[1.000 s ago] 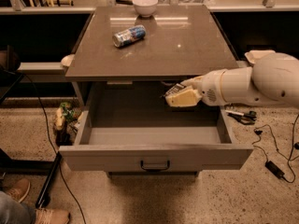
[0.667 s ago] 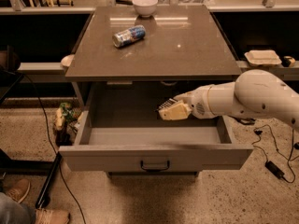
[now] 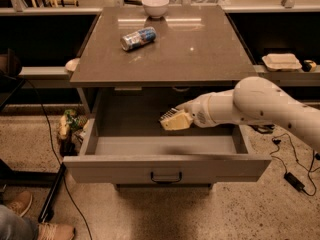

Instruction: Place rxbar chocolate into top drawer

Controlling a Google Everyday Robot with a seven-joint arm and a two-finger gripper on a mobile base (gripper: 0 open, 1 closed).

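The top drawer (image 3: 115,167) is pulled wide open under the grey tabletop, its dark pull handle (image 3: 166,177) at the centre of the front panel. My gripper (image 3: 175,120), with its yellowish tip, reaches from the right into the open drawer, above the middle of its floor and near the back. The white arm (image 3: 265,104) crosses over the drawer's right wall. The rxbar chocolate does not show anywhere in the camera view; it may be hidden by the gripper.
A blue-and-silver can (image 3: 138,38) lies on its side on the tabletop (image 3: 200,54), and a white bowl (image 3: 155,5) stands at its back edge. Cables lie on the floor at right. A person's shoes (image 3: 30,219) are at lower left.
My gripper has moved left and deeper into the open drawer, from near its right side to above the middle. The drawer, can and bowl have not moved.
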